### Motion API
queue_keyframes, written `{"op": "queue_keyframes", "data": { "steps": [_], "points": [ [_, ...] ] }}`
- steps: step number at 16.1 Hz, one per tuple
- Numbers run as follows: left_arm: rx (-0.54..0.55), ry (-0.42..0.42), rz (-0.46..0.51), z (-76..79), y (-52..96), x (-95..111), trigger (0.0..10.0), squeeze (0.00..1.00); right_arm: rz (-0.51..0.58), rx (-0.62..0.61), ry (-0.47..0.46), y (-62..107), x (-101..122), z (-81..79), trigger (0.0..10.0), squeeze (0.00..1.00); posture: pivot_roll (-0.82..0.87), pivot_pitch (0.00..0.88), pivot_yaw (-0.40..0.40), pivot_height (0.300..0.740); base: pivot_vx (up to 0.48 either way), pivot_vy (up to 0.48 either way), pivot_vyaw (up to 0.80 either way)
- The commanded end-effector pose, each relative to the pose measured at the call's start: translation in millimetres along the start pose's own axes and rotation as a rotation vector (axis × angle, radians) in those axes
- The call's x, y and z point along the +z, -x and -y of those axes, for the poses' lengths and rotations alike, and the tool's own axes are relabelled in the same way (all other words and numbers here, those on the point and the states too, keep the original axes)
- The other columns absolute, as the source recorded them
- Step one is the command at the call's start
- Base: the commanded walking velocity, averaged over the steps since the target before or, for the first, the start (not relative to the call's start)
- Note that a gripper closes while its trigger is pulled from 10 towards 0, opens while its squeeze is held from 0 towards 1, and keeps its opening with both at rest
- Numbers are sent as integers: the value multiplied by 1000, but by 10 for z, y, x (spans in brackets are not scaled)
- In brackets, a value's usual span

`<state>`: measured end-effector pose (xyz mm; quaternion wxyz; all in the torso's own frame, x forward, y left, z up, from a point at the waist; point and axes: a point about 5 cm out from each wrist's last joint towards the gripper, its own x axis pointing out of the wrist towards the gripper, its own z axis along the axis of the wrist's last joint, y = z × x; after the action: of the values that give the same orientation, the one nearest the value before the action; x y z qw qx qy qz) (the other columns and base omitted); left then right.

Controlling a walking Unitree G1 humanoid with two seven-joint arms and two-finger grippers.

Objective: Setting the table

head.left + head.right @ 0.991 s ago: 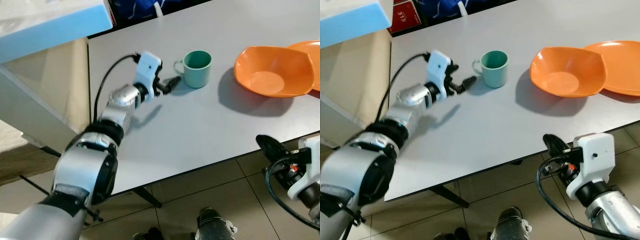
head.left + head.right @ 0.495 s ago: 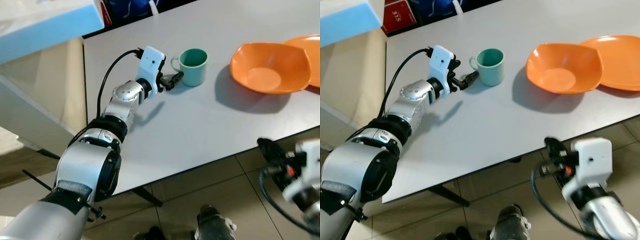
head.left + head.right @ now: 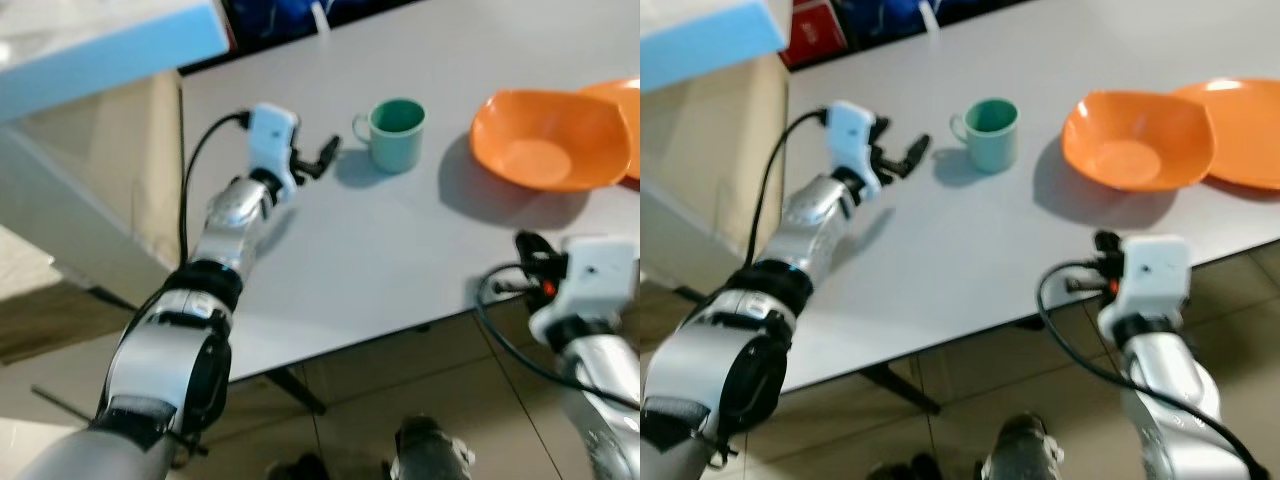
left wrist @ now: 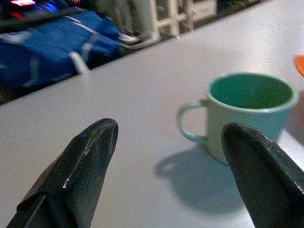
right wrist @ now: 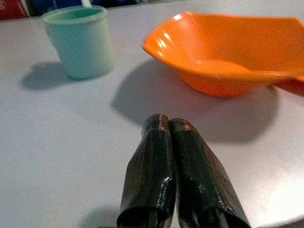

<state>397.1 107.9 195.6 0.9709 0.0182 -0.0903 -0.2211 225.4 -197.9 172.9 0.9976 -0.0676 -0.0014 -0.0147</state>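
A green mug (image 3: 395,135) stands upright on the grey table (image 3: 380,250), handle toward my left gripper (image 3: 322,157). That gripper hovers just left of the mug, open and holding nothing; in the left wrist view the mug (image 4: 247,109) sits a short way ahead of its spread fingers (image 4: 90,156). An orange bowl (image 3: 545,140) lies right of the mug, with an orange plate (image 3: 622,100) partly under its far side. My right gripper (image 3: 530,250) is at the table's front edge, shut and empty, pointing toward the bowl (image 5: 228,45).
A light blue slab (image 3: 100,40) juts in at the upper left over a beige surface (image 3: 110,170). A blue bag (image 4: 47,47) lies beyond the table's far edge. Tiled floor (image 3: 400,370) shows below the front edge.
My left gripper has drawn back leftward from the mug's handle. My right arm has moved forward and its gripper now reaches the table's front edge.
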Motion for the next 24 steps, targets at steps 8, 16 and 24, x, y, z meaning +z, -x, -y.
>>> {"op": "queue_keyframes", "data": {
  "steps": [8,16,24],
  "points": [
    [54,-32,40,-31,86,29,10000,0,76,-3,67,-169,27,-88,10000,0,-377,66,200,740,326,-348,323],
    [-118,-16,-38,36,34,40,10000,0,119,70,56,-53,88,-244,10000,0,-401,82,214,740,46,-38,0],
    [-411,41,-171,15,-119,243,10000,0,224,108,-8,189,457,2,10000,0,-514,110,266,740,0,0,0]
  ]
}}
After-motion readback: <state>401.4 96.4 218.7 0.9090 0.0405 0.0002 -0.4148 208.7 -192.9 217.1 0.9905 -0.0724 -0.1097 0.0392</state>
